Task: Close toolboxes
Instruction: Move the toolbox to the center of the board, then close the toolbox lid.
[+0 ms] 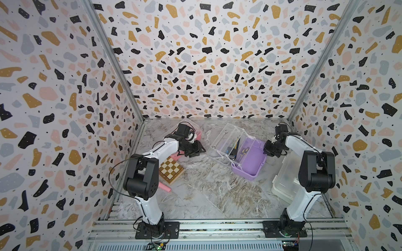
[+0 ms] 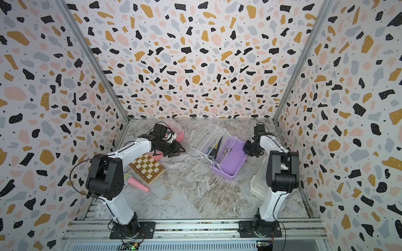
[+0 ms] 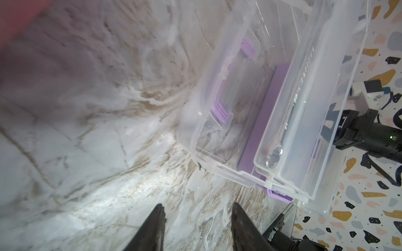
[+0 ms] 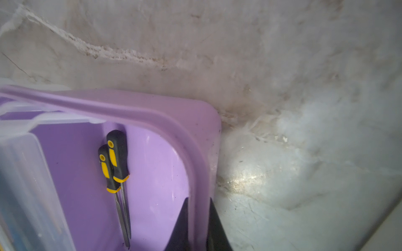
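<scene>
Top view, left arm (image 1: 161, 147) over pink toolbox (image 1: 173, 155), chessboard (image 1: 170, 170) perhaps touching

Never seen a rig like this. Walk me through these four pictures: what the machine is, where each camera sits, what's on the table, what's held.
It is two white-and-black robot arms bolted at the front of a marble table, each ending in a two-fingered gripper. Two pictures look down from overhead and show nearly the same view. The other two come from cameras on the arms' wrists. On the table lie an open purple toolbox with its clear lid swung back, a pink toolbox behind the left arm, a white toolbox partly hidden by the right arm, a chessboard box and a pink tube. Two screwdrivers lie in the purple one. The right gripper pinches the purple toolbox's rim. The left gripper is open over bare table, holding nothing.
</scene>
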Robot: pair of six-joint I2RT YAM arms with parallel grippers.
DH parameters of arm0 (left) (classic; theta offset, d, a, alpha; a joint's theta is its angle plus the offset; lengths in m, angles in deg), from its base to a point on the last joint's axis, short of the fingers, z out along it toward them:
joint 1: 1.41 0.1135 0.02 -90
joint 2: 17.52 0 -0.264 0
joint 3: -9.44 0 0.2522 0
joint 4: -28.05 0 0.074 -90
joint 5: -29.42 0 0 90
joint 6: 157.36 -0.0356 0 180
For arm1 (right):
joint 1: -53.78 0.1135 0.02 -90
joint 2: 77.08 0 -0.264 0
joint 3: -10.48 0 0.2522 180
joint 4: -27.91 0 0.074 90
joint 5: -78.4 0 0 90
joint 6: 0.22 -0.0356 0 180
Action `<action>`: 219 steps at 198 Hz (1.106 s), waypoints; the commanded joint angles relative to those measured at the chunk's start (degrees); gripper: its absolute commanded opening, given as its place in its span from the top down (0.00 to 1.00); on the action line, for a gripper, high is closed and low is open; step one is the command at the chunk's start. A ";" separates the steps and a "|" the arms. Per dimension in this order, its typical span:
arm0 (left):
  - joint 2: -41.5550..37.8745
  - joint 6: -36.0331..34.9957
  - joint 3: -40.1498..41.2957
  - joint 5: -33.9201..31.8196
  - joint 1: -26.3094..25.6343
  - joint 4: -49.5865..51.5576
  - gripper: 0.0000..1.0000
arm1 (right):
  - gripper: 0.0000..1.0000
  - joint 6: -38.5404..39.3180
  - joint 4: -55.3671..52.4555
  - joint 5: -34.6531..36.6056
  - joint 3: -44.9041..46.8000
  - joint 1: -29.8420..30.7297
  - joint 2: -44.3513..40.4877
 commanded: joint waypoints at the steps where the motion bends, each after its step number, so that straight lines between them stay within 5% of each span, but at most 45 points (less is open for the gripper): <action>1: 1.68 -0.63 -1.43 0.56 -0.66 -2.01 0.51 | 1.00 -0.93 2.26 -6.63 -1.19 0.29 -1.62; 170: 12.13 -3.01 -4.54 -8.52 -3.41 -9.58 0.76 | 1.00 -3.46 4.51 -12.04 1.98 0.34 -3.29; 210: 12.01 -4.88 -5.20 -8.96 -3.34 -10.28 0.99 | 1.00 -4.59 5.97 -15.02 2.82 0.47 -3.54; 219: 11.33 -5.59 -5.52 -9.44 -3.35 -9.83 1.00 | 0.93 -5.32 6.93 -15.42 3.64 0.55 -4.15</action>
